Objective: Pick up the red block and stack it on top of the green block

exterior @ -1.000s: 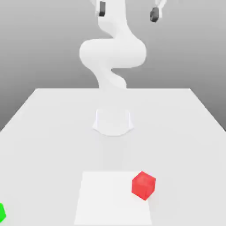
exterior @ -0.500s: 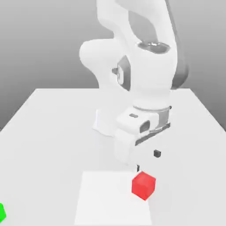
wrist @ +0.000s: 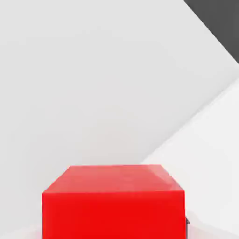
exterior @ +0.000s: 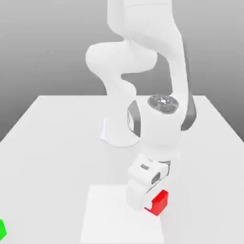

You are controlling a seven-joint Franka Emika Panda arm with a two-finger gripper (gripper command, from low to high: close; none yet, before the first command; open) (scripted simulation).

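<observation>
While you watch the exterior view, note these:
Red block [exterior: 159, 203]: lower centre-right of the frame, on the table [exterior: 57, 143], partly hidden behind the arm's hand; it fills only the lower part of the hand view [wrist: 112, 203].
Gripper [exterior: 151, 206]: low over the red block; you cannot tell its opening.
Green block [exterior: 2, 229]: lower left edge, well apart from the red block.

Red block [exterior: 160, 202] was mostly hidden behind the gripper [exterior: 148, 206] body in the exterior view; only one side showed. Fingers couldn't be seen there. Hand view cut the red block [wrist: 113, 200] off at the frame edge. Green block [exterior: 2, 229], well apart from the gripper, was clipped at the exterior view's left edge.
</observation>
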